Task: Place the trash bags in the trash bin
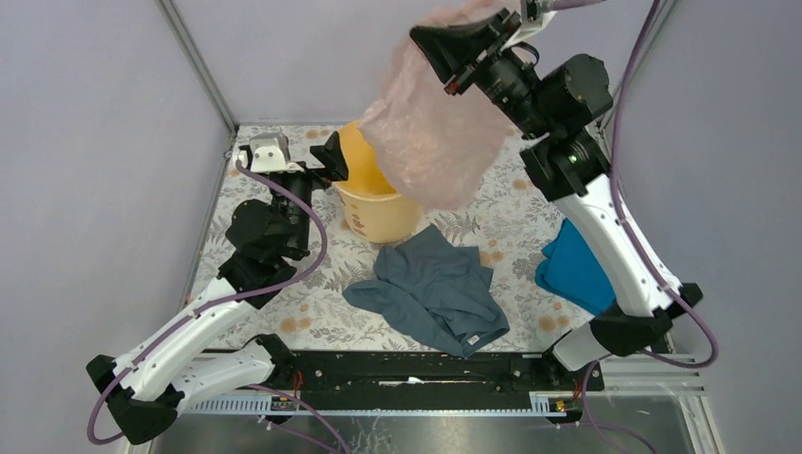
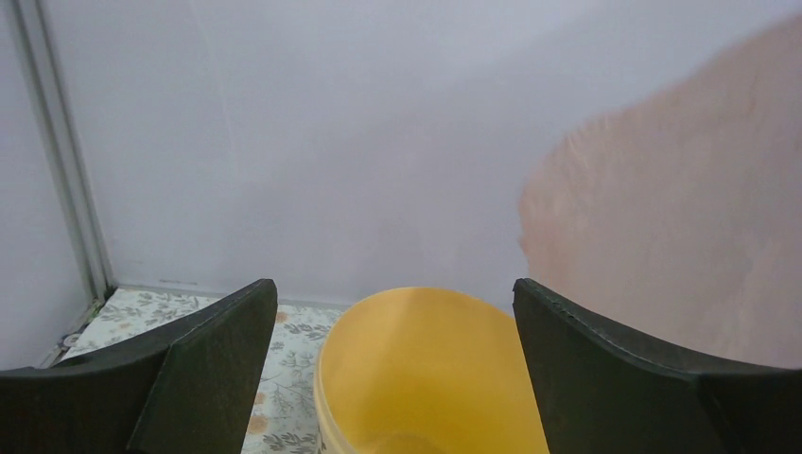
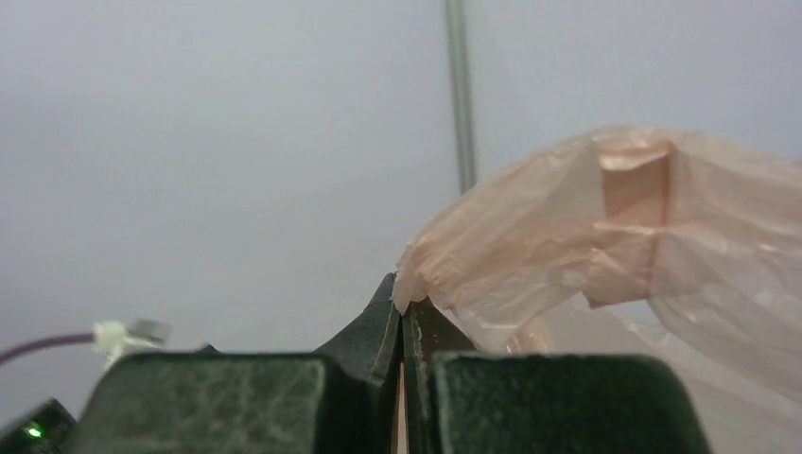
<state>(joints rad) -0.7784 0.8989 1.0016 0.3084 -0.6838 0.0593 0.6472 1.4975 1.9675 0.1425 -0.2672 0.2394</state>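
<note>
Held high above the floral-patterned surface (image 1: 511,218), in the right pincer (image 3: 405,322): a thin, translucent pale-pink plastic film bag (image 1: 426,142), pinched at one edge between fingers closed tight on the film. Hung slack and wrinkled from that clamp, long axis running downward and toward the near left in the overhead view. Overlapped there, at its lower end, the right side of the mouth of a round yellow-orange plastic bucket (image 1: 378,213). Impossible to tell whether that end was inside the mouth or only above it.

Stood at the bucket's left rim, spread wide and holding nothing: the left pincer (image 2: 392,312), looking across the open mouth with the pink film at the right edge of its view. Touching the rim or just beside it, not to be told.

Judged as the carry-over stage, with the drop not yet made. Lay below and to the left of the clamp, the bucket's centre; so, probably needed: a small shift that way, a descent along the bag's own hanging line, then a release. Nearer the bag, the right arm; nearer the bucket, the left.

Lying on the surface near the bucket's front: a crumpled grey-blue garment (image 1: 435,288). Further right, partly behind the right arm: a bright blue folded cloth (image 1: 572,270).
</note>
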